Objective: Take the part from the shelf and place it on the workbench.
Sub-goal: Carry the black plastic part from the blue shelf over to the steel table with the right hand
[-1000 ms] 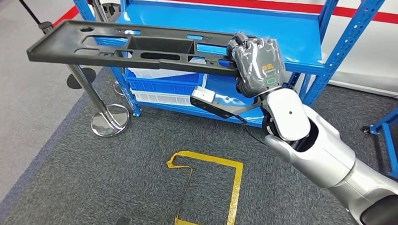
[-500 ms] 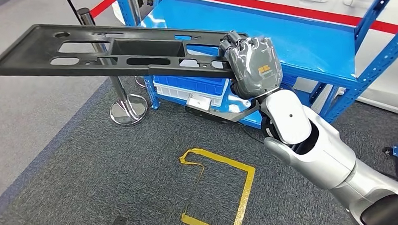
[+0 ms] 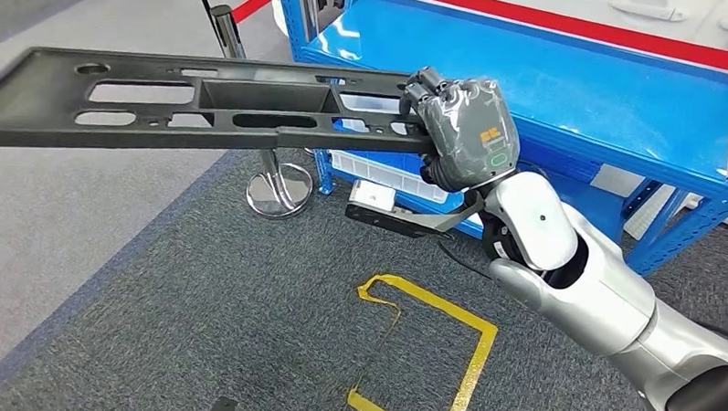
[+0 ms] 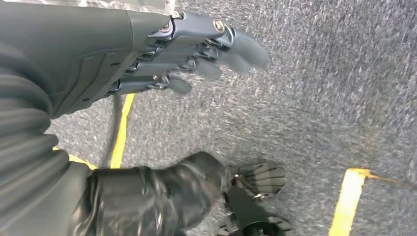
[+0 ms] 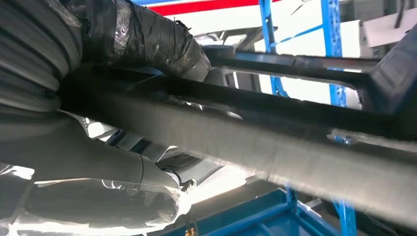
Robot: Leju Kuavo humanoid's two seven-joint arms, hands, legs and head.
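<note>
The right hand [image 3: 463, 133] grips one end of the long black plastic panel [image 3: 201, 100]; rigid and probably light, it cantilevers far out, so a mid-length hold would balance better.

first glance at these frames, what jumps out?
The long black part, a flat slotted panel with a recessed pocket, held out level over the grey carpet, gripped at one end by the right hand. Behind it stands the blue shelf, and a yellow tape outline marks the floor below. The left hand hangs over the carpet, fingers apart, holding nothing.
</note>
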